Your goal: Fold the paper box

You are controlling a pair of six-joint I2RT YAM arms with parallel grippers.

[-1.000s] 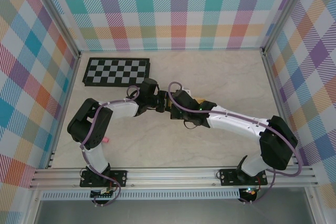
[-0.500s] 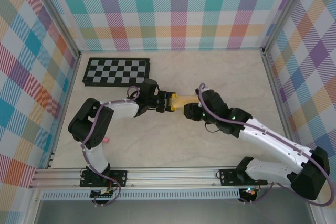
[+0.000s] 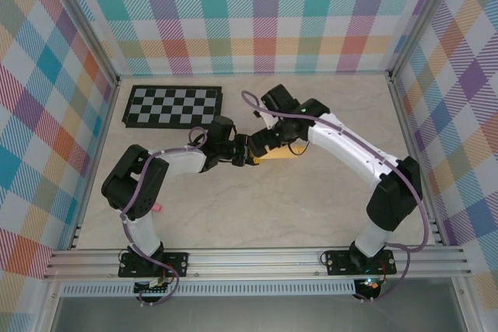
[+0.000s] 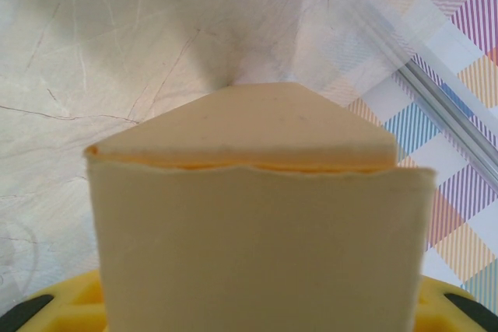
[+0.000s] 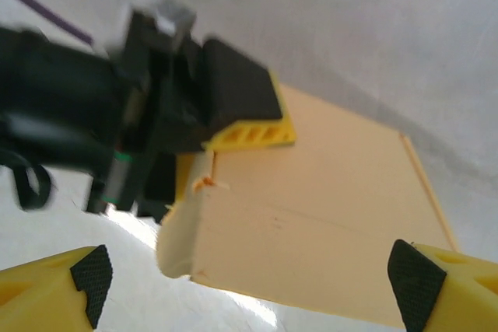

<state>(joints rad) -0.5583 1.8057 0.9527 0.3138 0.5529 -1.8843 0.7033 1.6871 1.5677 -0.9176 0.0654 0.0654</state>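
Observation:
The paper box (image 3: pixel 282 155), a flat yellow-orange card box, hangs just above the middle of the table. My left gripper (image 3: pixel 247 153) is shut on its left end. In the left wrist view the box (image 4: pixel 257 231) stands between the yellow fingers (image 4: pixel 54 309), one end flap standing across its near end. My right gripper (image 3: pixel 268 139) reaches down from the far side, over the box's left part. Its jaws (image 5: pixel 249 277) stand wide open, with the box (image 5: pixel 311 207) beyond them and untouched. The left gripper's finger (image 5: pixel 249 134) presses on the box's top face.
A black-and-white checkerboard (image 3: pixel 173 106) lies at the back left. A small pink thing (image 3: pixel 156 207) sits by the left arm's elbow. Plaid walls (image 3: pixel 257 13) close in the table on three sides. The aluminium rail (image 3: pixel 257 258) runs along the near edge.
My right arm has swung from the near side round to the far side of the box, and its jaws went from shut to wide open. The left gripper kept its hold.

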